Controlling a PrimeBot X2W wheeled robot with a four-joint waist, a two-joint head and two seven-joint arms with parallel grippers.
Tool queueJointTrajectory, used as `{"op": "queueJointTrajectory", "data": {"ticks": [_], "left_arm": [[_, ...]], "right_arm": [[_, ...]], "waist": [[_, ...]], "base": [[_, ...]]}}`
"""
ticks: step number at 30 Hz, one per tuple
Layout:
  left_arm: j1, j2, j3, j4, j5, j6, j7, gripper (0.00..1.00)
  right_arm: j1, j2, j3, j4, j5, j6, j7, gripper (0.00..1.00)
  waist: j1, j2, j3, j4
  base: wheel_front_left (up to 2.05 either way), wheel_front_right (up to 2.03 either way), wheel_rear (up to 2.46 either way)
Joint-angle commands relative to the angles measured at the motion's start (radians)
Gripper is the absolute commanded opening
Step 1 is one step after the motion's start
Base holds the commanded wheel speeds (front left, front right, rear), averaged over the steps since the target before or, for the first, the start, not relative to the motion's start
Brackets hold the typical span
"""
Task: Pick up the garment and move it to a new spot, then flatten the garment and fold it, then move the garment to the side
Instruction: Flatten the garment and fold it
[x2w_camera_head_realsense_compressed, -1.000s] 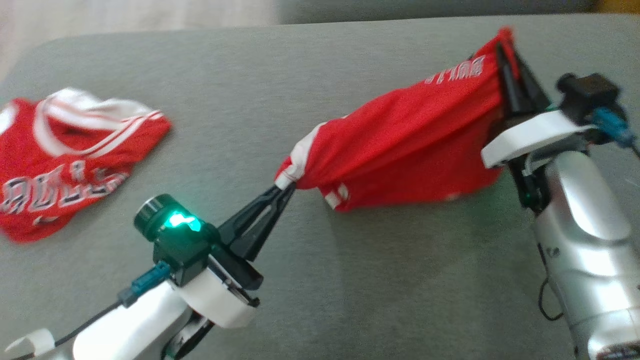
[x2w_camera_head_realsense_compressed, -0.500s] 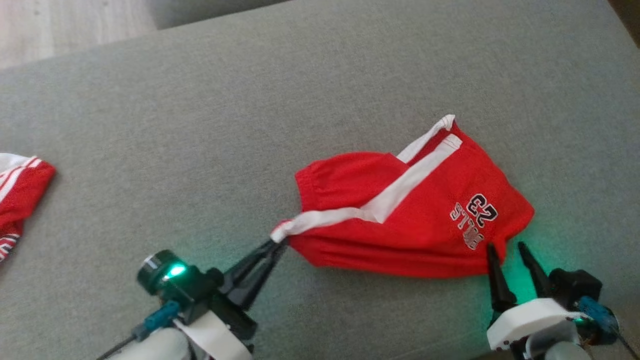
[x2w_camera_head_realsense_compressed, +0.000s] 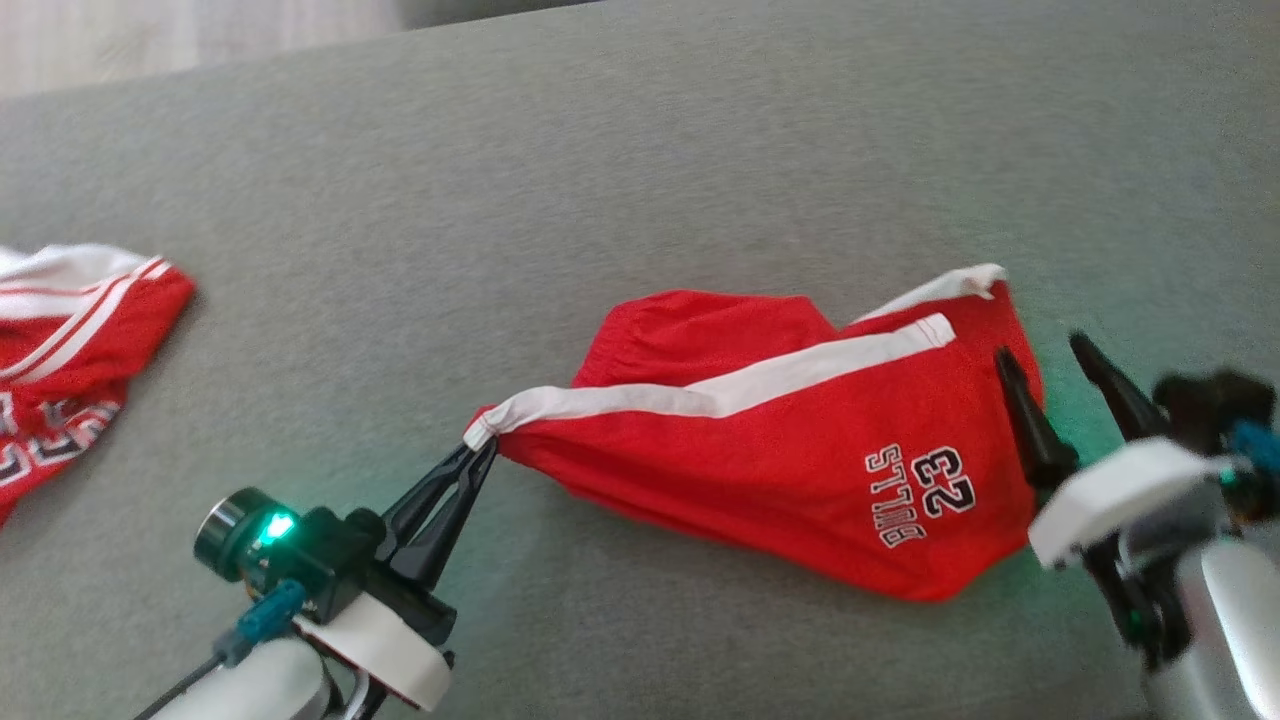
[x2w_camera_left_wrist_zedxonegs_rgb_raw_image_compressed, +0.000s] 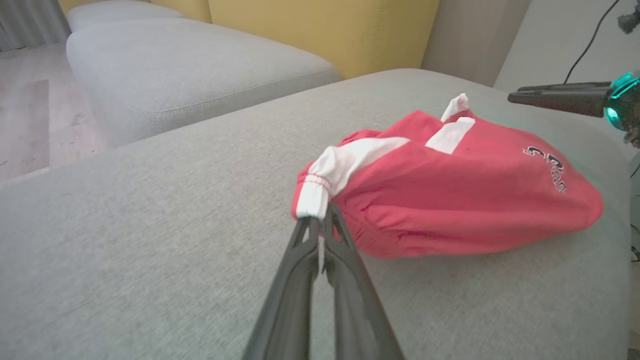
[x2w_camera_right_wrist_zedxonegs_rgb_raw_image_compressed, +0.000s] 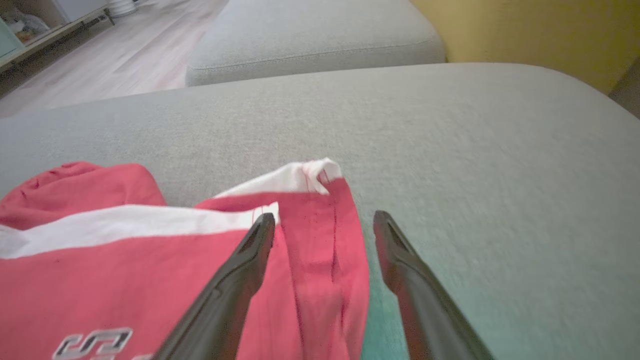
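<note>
Grey sofa cushion (x2w_camera_head_realsense_compressed: 640, 150) spanned the whole work area; a second grey cushion (x2w_camera_left_wrist_zedxonegs_rgb_raw_image_compressed: 175, 75) and a yellow backrest (x2w_camera_left_wrist_zedxonegs_rgb_raw_image_compressed: 320, 30) stood at its far side, pale wood floor (x2w_camera_left_wrist_zedxonegs_rgb_raw_image_compressed: 25, 120) beyond. The garment (x2w_camera_head_realsense_compressed: 760, 440), red shorts, lay on the cushion right of centre, bunched and partly flattened, waistband puffed up at the far left, body spreading to the right. A red and white jersey (x2w_camera_head_realsense_compressed: 70, 330) lay well apart at the left edge of the cushion. Left gripper (x2w_camera_head_realsense_compressed: 483, 450): fingers pressed together, pinching the white corner at the garment's left end, corner drawn out to a point just off the cushion. Right gripper (x2w_camera_head_realsense_compressed: 1038, 346): fingers spread wide at the garment's right end, gripping nothing; one finger over the red cloth, the other over bare cushion, the hem lying below the gap. Contact with the cloth could not be judged. White side stripe (x2w_camera_head_realsense_compressed: 720, 395) ran from the pinched corner toward the far right corner. Print "23 BULLS" (x2w_camera_head_realsense_compressed: 920, 495) near the right end, sideways from the robot's side. Green lamp (x2w_camera_head_realsense_compressed: 275, 525) lit on the left wrist.
</note>
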Motion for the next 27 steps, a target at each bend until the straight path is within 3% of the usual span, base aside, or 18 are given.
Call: {"op": "queueJointTrajectory", "data": {"ticks": [1, 12, 13, 15, 17, 23, 27], "left_arm": [[-0.033, 0.03, 0.043, -0.012, 0.002, 0.0, -0.004, 0.0], [-0.075, -0.007, 0.034, 0.033, 0.019, -0.037, -0.017, 0.0], [-0.076, -0.009, 0.033, 0.035, 0.019, -0.038, -0.018, 0.0], [-0.075, -0.011, 0.033, 0.038, 0.018, -0.039, -0.019, 0.0], [-0.074, -0.014, 0.033, 0.041, 0.016, -0.04, -0.021, 0.0], [-0.074, -0.011, 0.039, 0.041, 0.009, -0.04, -0.024, 0.0], [-0.083, -0.006, 0.059, 0.009, 0.004, -0.046, -0.031, 0.0]], "right_arm": [[-0.044, -0.024, 0.036, -0.014, 0.011, -0.001, 0.01, 1.0], [-0.172, -0.057, 0.175, 0.165, 0.059, -0.001, 0.028, 1.0], [-0.177, -0.058, 0.182, 0.177, 0.064, -0.001, 0.024, 0.86], [-0.184, -0.06, 0.2, 0.197, 0.077, -0.001, 0.018, 0.39], [-0.19, -0.064, 0.217, 0.214, 0.094, -0.001, 0.015, 0.0], [-0.192, -0.096, 0.22, 0.202, 0.096, -0.001, -0.034, 0.0], [-0.173, -0.121, 0.167, 0.123, 0.084, -0.001, -0.059, 0.0]], "waist": [[0.0, 0.0, 0.014, 0.03], [0.0, 0.0, 0.051, 0.096], [0.0, 0.0, 0.052, 0.098], [0.0, 0.0, 0.051, 0.101], [0.0, 0.0, 0.049, 0.102], [0.0, 0.0, 0.027, 0.103], [0.0, 0.0, 0.003, 0.098]], "base": [[0.0, 0.0, 0.0], [0.0, 0.0, 0.0], [0.0, 0.0, 0.0], [0.0, 0.0, 0.0], [0.0, 0.0, 0.0], [0.0, 0.0, 0.0], [0.0, 0.0, 0.0]]}}
